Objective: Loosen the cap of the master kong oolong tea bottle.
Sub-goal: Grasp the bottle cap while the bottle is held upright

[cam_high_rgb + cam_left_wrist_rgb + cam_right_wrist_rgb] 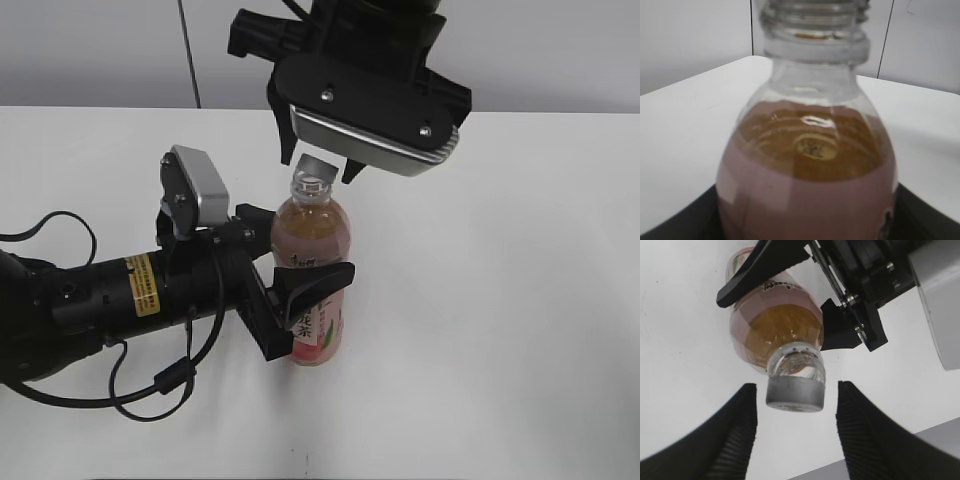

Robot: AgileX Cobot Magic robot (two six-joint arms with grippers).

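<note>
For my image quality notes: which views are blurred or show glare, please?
Left wrist view: the bottle fills the frame, its neck soft, with glare streaks on its shoulder. Right wrist view: the cap is fairly sharp, the near fingers blurred. Exterior view: sharp, evenly lit.

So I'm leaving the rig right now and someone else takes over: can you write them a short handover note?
Left gripper: shut on the master kong oolong tea bottle, holding it upright on the white table.
Right gripper: open, its fingers on either side of the cap, not touching it.
Done: bottle steadied, right gripper lined up at the cap.
Left: close on the cap and lift it off. The cap sits on the neck, already unscrewed.
</note>
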